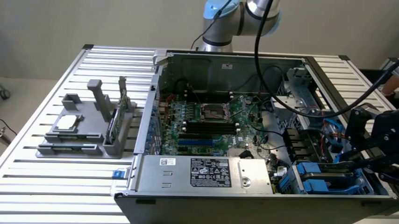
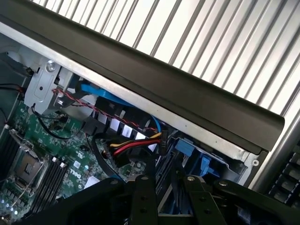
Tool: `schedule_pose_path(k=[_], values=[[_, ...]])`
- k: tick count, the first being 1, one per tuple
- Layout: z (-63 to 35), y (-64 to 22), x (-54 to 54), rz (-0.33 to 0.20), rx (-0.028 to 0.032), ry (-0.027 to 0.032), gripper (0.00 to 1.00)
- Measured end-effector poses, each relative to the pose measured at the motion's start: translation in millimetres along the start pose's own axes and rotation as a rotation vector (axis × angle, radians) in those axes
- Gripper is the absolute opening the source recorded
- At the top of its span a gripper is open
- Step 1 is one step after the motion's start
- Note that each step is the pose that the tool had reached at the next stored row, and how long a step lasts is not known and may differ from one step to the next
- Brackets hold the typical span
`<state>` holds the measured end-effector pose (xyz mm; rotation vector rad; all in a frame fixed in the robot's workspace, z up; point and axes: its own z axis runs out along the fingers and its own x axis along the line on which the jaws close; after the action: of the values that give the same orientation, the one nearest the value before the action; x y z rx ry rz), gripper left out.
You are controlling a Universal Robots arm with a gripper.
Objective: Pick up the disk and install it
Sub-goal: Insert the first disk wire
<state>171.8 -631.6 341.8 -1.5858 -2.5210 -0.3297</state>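
Exterior view: my gripper (image 1: pixel 363 160) hangs over the open computer case (image 1: pixel 187 205) on the counter (image 1: pixel 37 186), at the corner on the exterior view's right. The disk (image 1: pixel 321 181) sits just below it in its blue carrier, inside the drive bay. Wrist view: my fingers (image 2: pixel 143 194) are spread apart with nothing gripped, and the blue carrier is just beyond them.

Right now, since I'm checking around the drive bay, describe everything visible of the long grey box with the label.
The long grey box looks like sheet metal, rectangular, lying flat along the near edge of the open computer case, beside the green motherboard. Its top carries a black-and-white label and a small white sticker toward the exterior view's left end. Cables and blue carriers lie past its other end.
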Motion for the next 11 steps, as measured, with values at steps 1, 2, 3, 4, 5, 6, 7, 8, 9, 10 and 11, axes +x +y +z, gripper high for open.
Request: schedule_pose_path(k=[1, 2, 3, 4, 5, 6, 7, 8, 9, 10, 11], values=[[0.4, 0.0, -0.1, 0.004, -0.0018, 0.0011, 0.28], [0.8, -0.1, -0.2, 0.009, -0.0036, 0.0019, 0.28], [1.1, -0.1, -0.3, 0.014, -0.0055, 0.0028, 0.28], [1.4, -0.1, -0.4, 0.019, -0.0073, 0.0032, 0.28], [1.7, -0.1, -0.5, 0.025, -0.009, 0.0033, 0.28], [2.2, -0.1, -0.7, 0.031, -0.0109, 0.0036, 0.28], [2.6, -0.1, -0.8, 0.036, -0.0126, 0.0038, 0.28], [3.1, -0.2, -0.9, 0.042, -0.0142, 0.0037, 0.28], [3.5, -0.2, -1.0, 0.046, -0.0156, 0.0037, 0.28], [3.8, -0.2, -1.1, 0.05, -0.0167, 0.0039, 0.28], [4.0, -0.2, -1.2, 0.052, -0.0176, 0.0041, 0.28]])
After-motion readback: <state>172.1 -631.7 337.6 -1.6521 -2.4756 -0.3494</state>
